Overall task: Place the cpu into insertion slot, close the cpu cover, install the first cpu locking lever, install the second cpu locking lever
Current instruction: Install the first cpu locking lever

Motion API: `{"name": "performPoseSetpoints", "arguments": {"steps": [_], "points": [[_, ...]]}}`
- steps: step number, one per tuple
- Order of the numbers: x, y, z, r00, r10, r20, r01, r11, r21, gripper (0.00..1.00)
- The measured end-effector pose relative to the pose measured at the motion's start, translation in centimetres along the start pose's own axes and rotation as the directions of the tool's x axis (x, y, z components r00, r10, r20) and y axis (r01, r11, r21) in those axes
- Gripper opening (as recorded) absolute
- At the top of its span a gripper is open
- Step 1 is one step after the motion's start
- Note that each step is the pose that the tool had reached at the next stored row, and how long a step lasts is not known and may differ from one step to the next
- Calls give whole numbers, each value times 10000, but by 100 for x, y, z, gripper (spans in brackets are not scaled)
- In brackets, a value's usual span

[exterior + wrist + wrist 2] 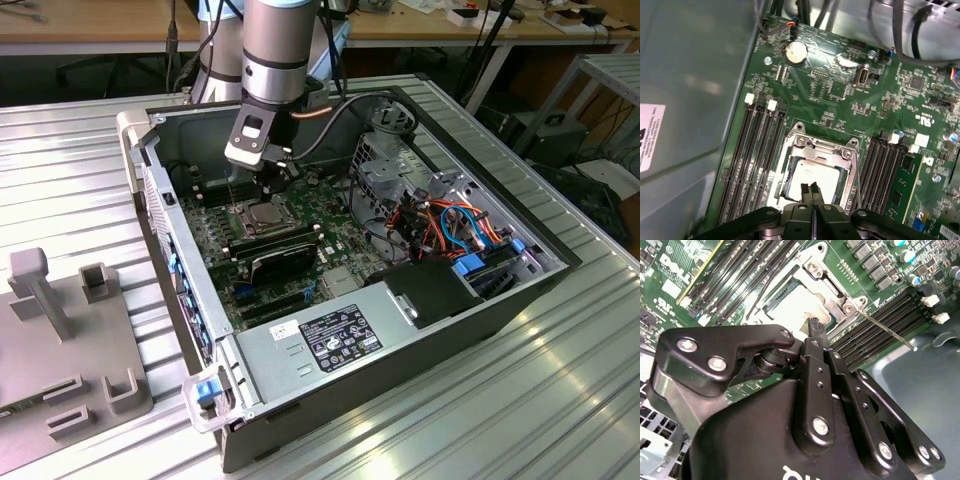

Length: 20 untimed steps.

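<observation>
Two steps look done: the small flat silver-grey square cpu [815, 170] lies seated in the square black insertion slot [784, 182]. The thin silver metal frame of the cpu cover [821, 145] lies down around it, and the chip shows through its window.
Steps left: both locking levers, by my judgement. The thin bare metal lever rod [887, 330] slants free above the long black memory slots [890, 310], unlatched. A second thin rod [761, 292] on the socket's other side also looks raised.
Pincer: the black two-fingered gripper [810, 191] has its fingertips pressed together with nothing between them.
Pincer's place: right over one edge of the cpu cover, at the cpu's rim. Whether it touches the metal I cannot tell.
Setting: a green motherboard [325, 195] inside an open dark grey computer case [420, 390], with the arm reaching down from above.
</observation>
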<state>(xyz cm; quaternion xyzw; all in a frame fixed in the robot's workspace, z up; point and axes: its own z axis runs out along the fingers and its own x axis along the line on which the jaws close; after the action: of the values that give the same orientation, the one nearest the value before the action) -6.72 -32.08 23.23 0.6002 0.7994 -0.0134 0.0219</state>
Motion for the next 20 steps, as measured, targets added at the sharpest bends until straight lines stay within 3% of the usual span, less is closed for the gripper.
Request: {"name": "performPoseSetpoints", "arguments": {"steps": [4,7,10,12,17,20], "points": [[0,0,-1,10000,-4,-16,4,10000,-4,11],[-1,0,-27,9990,-450,-9,450,9990,-24,11],[-1,0,-49,9946,-1036,-4,1036,9946,-52,11],[-2,0,-76,9889,-1488,3,1488,9888,-73,11],[-5,0,-122,9811,-1934,7,1934,9811,-95,11],[-6,0,-147,9746,-2239,9,2239,9745,-111,11]]}}
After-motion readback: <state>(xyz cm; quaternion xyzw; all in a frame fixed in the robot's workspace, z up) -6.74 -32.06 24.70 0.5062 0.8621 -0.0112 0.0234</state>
